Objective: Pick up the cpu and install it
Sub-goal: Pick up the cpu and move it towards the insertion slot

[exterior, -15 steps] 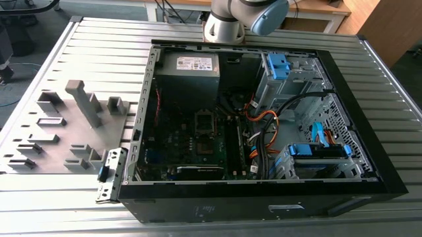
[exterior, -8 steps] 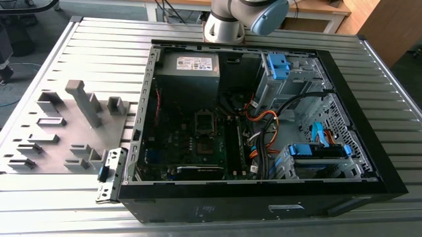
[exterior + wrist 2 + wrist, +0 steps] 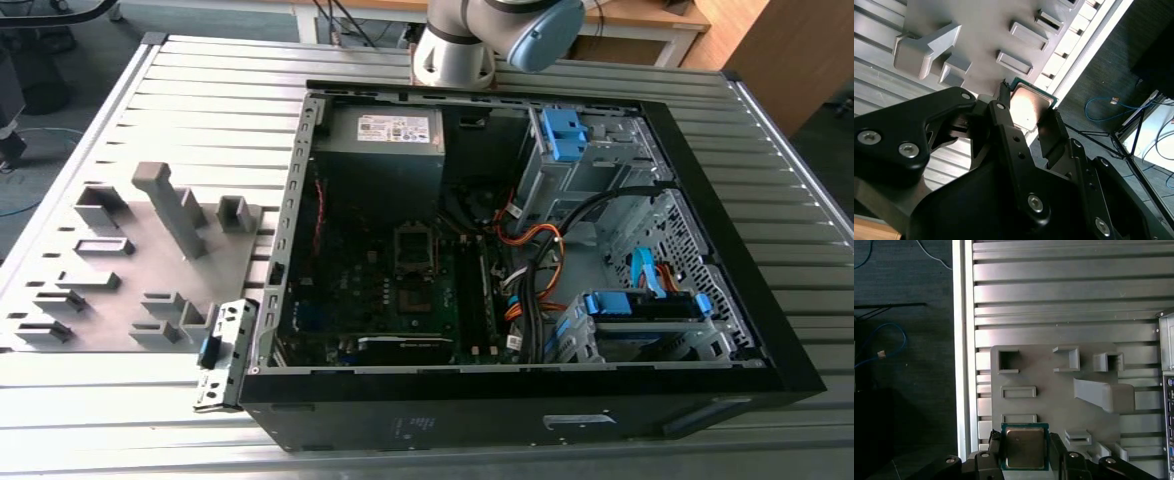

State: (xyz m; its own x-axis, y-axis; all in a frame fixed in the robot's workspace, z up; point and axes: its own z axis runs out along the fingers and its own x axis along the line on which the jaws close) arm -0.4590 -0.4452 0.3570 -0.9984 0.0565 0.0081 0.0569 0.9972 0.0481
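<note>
Gripper (image 3: 1028,111), black, two-fingered: fingers (image 3: 1009,130) closed against two opposite edges of the cpu (image 3: 1030,102), which sits clamped between them in both wrist views (gripper (image 3: 1024,449), cpu (image 3: 1024,446)). Cpu: thin square chip, silvery-grey metal top with a bright glare patch, green rim showing at its border, top face turned to the cameras. It lies over the outer edge of the tray (image 3: 1054,395), just beside a shallow rectangular recess; it is lifted well clear of the tray. Tray: flat grey plastic plate (image 3: 984,30) with raised grey blocks, open-sided pockets and one long wedge-shaped block. In the exterior view the tray (image 3: 234,260) is at the exterior view's left, just beside the computer case (image 3: 534,400). Table (image 3: 1054,290): ribbed aluminium slats bearing both tray and case. Case: black tower on its side, panel off, holding a green motherboard (image 3: 400,300), a grey power supply (image 3: 387,130), blue drive latches (image 3: 561,125) and orange cables (image 3: 534,240). Arm (image 3: 487,35): grey and blue joint at the table's far edge. Floor: dark, with a blue cable (image 3: 884,340) lying loose.
</note>
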